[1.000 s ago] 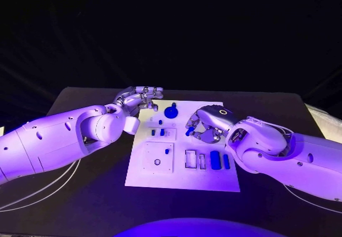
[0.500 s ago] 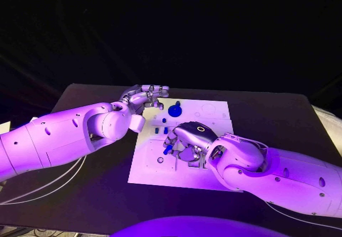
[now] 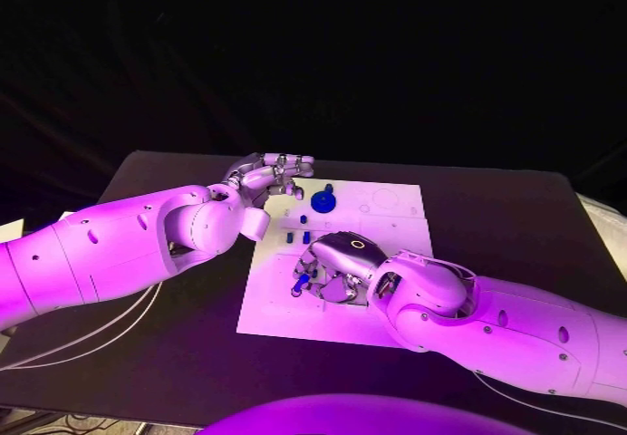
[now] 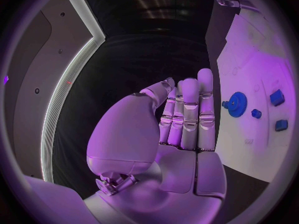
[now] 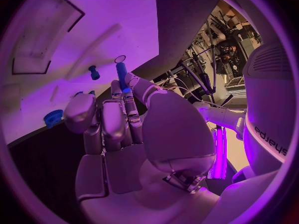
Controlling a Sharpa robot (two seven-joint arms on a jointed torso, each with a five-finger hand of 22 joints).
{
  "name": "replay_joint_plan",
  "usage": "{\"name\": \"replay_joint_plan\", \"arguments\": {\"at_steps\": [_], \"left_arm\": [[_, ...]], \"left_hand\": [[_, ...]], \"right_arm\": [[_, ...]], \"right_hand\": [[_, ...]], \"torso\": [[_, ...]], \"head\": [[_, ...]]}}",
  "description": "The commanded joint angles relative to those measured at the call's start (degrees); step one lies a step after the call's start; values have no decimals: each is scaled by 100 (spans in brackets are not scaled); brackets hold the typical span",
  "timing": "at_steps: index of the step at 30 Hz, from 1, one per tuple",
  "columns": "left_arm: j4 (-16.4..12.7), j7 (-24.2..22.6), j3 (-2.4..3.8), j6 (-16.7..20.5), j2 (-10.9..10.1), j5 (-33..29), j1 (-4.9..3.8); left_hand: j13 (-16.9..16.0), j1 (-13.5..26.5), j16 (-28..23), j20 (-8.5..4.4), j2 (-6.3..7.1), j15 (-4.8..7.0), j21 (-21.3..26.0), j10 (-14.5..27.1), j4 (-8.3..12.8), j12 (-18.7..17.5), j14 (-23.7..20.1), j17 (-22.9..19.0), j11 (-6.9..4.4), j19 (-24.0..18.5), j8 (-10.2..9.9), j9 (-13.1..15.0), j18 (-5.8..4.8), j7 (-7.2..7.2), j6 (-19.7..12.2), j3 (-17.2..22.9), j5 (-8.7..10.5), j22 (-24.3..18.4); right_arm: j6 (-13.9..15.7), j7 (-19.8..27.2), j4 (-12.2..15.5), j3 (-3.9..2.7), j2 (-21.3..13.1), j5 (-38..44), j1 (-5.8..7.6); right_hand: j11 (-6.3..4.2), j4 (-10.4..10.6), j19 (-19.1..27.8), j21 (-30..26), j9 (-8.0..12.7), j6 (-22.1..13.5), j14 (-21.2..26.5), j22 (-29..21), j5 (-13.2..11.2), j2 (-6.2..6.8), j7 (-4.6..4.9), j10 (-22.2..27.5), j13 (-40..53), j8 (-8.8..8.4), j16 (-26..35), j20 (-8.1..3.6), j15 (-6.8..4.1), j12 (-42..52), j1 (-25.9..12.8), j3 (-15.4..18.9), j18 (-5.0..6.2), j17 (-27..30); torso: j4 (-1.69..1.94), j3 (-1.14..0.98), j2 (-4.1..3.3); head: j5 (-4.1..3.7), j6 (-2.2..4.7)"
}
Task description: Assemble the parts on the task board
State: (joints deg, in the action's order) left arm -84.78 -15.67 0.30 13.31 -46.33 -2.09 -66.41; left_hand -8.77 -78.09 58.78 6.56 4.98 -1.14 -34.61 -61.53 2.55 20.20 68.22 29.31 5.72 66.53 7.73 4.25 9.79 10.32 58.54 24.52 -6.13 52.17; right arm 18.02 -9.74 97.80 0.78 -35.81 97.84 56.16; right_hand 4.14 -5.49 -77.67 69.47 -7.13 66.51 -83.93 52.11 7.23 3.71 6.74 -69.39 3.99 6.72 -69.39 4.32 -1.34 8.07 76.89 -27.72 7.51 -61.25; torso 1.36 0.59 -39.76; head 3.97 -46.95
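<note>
A small blue cylindrical peg (image 5: 121,70) is being pinched by the right robot hand (image 3: 332,265) over the white task board (image 3: 392,322); likely light, stiff, slippery, best held mid-shaft. The left robot hand (image 4: 181,117) is being kept spread, empty, beside a blue gear (image 4: 236,104).

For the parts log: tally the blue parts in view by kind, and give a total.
Gear: 1
Small blocks: 3
Long peg held in the fingers of the right hand: 1
Short peg on the task board: 1
Total: 6 in view; the right hand may cover more.
</note>
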Motion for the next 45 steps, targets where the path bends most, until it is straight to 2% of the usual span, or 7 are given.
{"name": "replay_joint_plan", "arguments": {"at_steps": [1,14,30,34,37,40,45], "left_arm": [[-11,-43,4,-27,13,26,0],[-10,-33,4,-33,17,26,0],[-11,-57,4,-16,21,26,0],[-11,-58,4,-19,24,26,0],[-11,-60,4,-21,27,26,0],[-12,-70,4,-21,28,26,0],[-12,-71,4,-26,26,26,0]], "left_hand": [[-5,0,-20,23,-55,13,39,41,6,30,-31,0,2,-6,37,-4,68,-3,-33,-33,-12,-5],[-5,0,-20,23,-55,13,39,41,6,30,-31,0,2,-6,37,-4,68,-3,-33,-33,-12,-5],[-5,0,-20,23,-55,13,39,41,6,30,-31,0,2,-6,37,-4,68,-3,-33,-33,-12,-5],[-5,0,-20,23,-55,13,39,41,6,30,-31,0,2,-6,37,-4,68,-3,-33,-33,-12,-5],[-5,0,-20,23,-55,13,39,41,6,30,-31,0,2,-6,37,-4,68,-3,-33,-33,-12,-5],[-5,0,-20,23,-55,13,39,41,6,30,-31,0,2,-6,37,-4,68,-3,-33,-33,-12,-5],[-5,0,-20,23,-55,13,39,41,6,30,-31,0,2,-6,37,-4,68,-3,-33,-33,-12,-5]], "right_arm": [[-142,95,-57,5,45,13,-18],[-285,56,-131,13,119,50,-39],[-575,-128,-192,51,222,611,-66],[-551,-121,-209,70,270,617,-70],[-495,-92,-222,82,297,592,-73],[-433,-58,-234,87,302,551,-75],[-296,-28,-227,91,293,503,-77]], "right_hand": [[-94,-2,-1,17,-2,1,-187,-8,15,-111,45,-122,5,-26,-3,-4,-33,-5,81,-44,-76,6],[-92,-8,0,18,-3,-4,-187,-7,25,-112,48,-123,6,-30,-6,-3,-32,-12,80,-55,-77,5],[-59,-33,39,-6,-7,-72,-166,-52,26,-64,80,-68,1,-77,39,15,-6,-94,26,-90,-70,77],[42,-48,84,-40,67,-402,-149,-114,-8,19,205,138,-23,-281,67,68,73,-244,-52,-140,-65,127],[150,2,171,-148,137,-677,-130,-296,-151,178,291,449,-44,-332,97,138,160,-413,-229,-67,-36,180],[227,73,269,-269,204,-914,-101,-482,29,376,346,777,-45,-323,127,201,222,-447,-420,160,2,230],[279,100,336,-350,283,-1130,-59,-598,78,398,391,1093,-36,-319,181,245,264,-419,-415,444,26,318]], "torso": [[3,-1,0],[-5,-2,-2],[-3,-3,-1],[-4,-1,1],[-3,0,1],[-2,-1,4],[-4,-1,3]], "head": [[5,-6],[29,-29],[43,-36],[45,-36],[44,-38],[44,-41],[44,-37]]}}
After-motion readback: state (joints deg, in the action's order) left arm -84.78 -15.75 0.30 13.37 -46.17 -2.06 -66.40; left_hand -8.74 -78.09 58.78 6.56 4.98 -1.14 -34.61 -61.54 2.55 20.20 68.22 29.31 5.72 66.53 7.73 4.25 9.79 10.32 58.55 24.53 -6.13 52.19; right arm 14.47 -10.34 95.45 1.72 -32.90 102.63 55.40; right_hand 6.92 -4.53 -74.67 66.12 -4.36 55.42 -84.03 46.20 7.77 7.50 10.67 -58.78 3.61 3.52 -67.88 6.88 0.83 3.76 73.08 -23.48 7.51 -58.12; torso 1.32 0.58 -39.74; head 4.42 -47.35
